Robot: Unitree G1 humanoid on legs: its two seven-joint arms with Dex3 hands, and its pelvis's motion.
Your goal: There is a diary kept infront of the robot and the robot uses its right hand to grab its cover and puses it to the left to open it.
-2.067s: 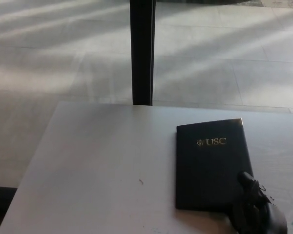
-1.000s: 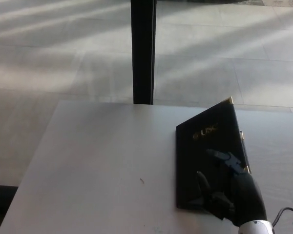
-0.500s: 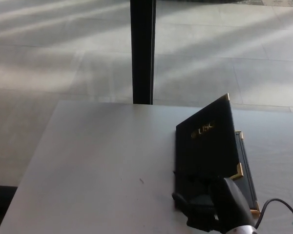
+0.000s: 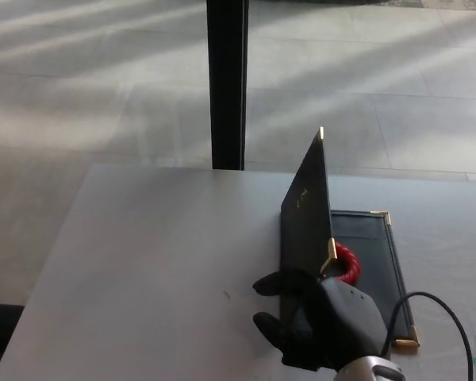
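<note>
I see my right hand (image 4: 321, 325) with its fingers apart, pushing the diary's cover (image 4: 308, 213), which stands almost straight up over the diary (image 4: 373, 254) on the table (image 4: 143, 262).

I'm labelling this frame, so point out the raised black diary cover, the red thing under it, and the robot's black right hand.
Raised black diary cover (image 4: 308, 210): head view, middle of its outer face.
Red thing (image 4: 348, 264): head view, its curved edge beside the cover's lower corner.
Black right hand (image 4: 321, 319): head view, back of the hand.
</note>
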